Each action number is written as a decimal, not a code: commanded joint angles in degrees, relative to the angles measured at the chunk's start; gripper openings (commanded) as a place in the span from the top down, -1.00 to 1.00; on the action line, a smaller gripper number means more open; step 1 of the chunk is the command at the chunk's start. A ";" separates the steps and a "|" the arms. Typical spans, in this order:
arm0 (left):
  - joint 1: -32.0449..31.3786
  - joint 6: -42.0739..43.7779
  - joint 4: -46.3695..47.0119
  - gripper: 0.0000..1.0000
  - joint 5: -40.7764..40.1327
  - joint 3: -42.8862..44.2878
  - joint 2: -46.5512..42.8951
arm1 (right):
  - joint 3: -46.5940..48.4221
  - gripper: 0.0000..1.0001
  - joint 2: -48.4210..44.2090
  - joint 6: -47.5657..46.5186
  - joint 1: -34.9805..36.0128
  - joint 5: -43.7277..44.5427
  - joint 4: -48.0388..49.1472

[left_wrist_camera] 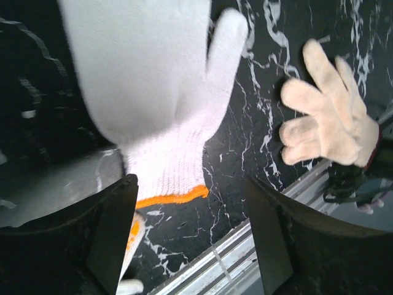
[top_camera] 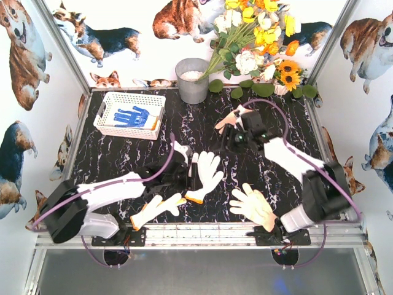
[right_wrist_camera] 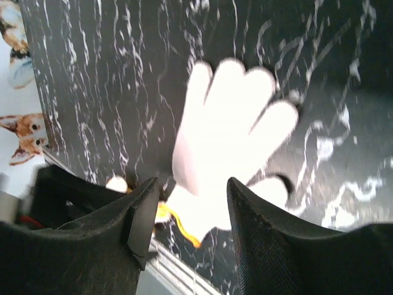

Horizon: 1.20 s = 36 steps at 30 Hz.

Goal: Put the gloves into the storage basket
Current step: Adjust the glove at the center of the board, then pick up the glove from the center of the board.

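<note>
My left jaws stand apart at the orange-cuffed white glove lying on the worktop; my right jaws are open above the worktop, holding nothing.

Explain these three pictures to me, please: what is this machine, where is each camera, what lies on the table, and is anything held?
These are two robot arms, bolted at the near edge of a table. The wide picture comes from a camera above and behind them; the other two come from a camera on each wrist, looking past its own end effector. On the table lie gloves: a white glove with an orange cuff, a second white glove and a cream glove. A blue-patterned glove lies in the white basket; a grey bucket and flowers stand behind. The left end effector is open above that cuff. The right end effector has a pale glove in its gap; it is open and grips nothing.
</note>
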 commanded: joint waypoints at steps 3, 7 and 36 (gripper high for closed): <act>1.07 1.44 -22.86 -0.36 -11.96 7.67 -7.40 | -8.47 -0.05 -11.61 0.89 0.19 2.42 -5.92; 0.89 2.30 -32.50 -0.41 -12.77 7.32 -8.33 | -12.79 -0.11 -16.20 2.44 0.19 4.50 -5.73; -3.58 5.75 -27.98 1.00 0.02 13.66 -9.70 | -12.09 -0.10 -18.31 2.28 0.10 7.36 -6.54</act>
